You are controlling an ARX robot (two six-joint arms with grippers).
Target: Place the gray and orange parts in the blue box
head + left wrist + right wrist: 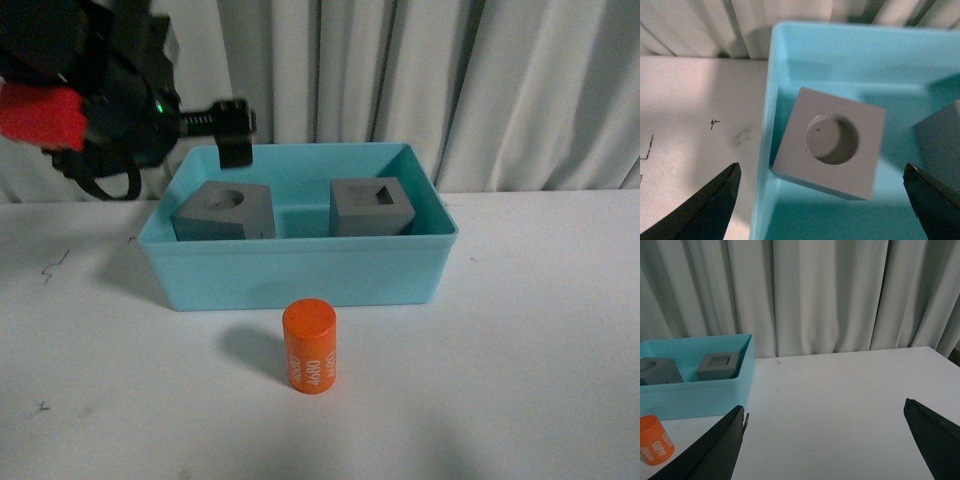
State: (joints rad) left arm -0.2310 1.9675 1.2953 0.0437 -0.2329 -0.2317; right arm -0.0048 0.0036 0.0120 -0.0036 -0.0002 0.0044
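Overhead, far left: the left gripper (821, 169) hangs above the back-left part of the box, jaws spread wide, holding nothing.
Gray cube with round recess (225, 212): inside the box, left half, directly beneath the left gripper, recess facing up.
Gray cube with square recess (372, 207): inside the box, right half, apart from the first cube.
Blue box (300, 270): sits on the white table (540, 350), in front of a pale curtain (450, 80).
Orange cylinder (310, 345): the only part outside the box. It stands upright on the table just in front of the front wall, near its middle, long axis vertical.
Right gripper (825, 407): not in the front view. Its wrist view shows the jaws wide and empty, over bare table to the right of the box.
Key relation: the cylinder lies to the robot's left of the right gripper, outside its jaws. The left gripper is behind the cylinder, across the box. The right arm looks nearer, though that is a judgement.
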